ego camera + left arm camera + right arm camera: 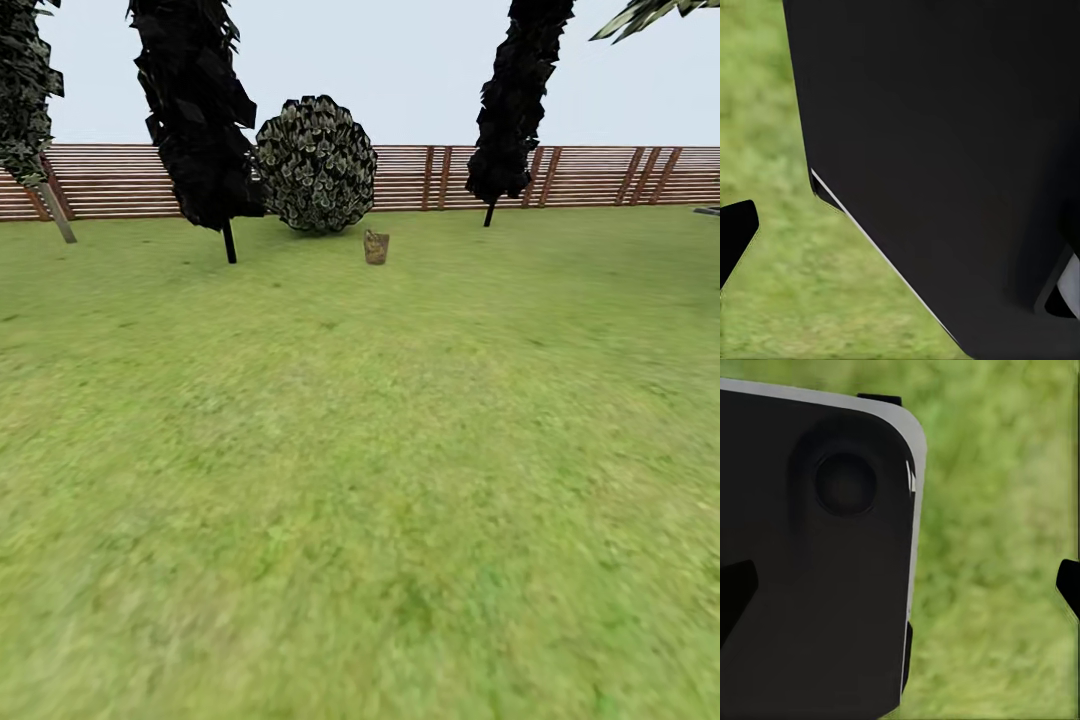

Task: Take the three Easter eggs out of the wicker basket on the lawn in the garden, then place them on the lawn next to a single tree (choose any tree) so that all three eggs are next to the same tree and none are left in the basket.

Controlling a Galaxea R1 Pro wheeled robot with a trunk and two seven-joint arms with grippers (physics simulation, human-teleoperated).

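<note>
Green lawn [360, 480] runs from under me to the fence [580, 178], and the one thing on it that matters is the basket [376, 247], small and brown, standing at about twelve o'clock from my head camera, far off and just short of the fence line. It sits beside the round bush [317, 164], at the bush's four o'clock, with a dark ragged tree [196, 110] off at its nine o'clock and another dark tree [517, 100] at its two o'clock. I cannot make out any eggs in it from here; it is too small. Both my arms hang low against my own dark body [945, 150]: the left wrist camera looks past that black panel to blurred grass, with one dark fingertip [735, 229] of the left gripper at the frame's edge, and the right wrist camera shows a dark fingertip [733, 589] at each edge with grass between. The right gripper [900, 592] looks wide and holds nothing; of the left I cannot tell, seeing only the one tip. The basket lies dead ahead and well apart from both grippers, so neither arm is clearly nearer. My judgement is that the task is barely begun: I need to drive straight at twelve o'clock until the basket is within reach before any arm moves.
</note>
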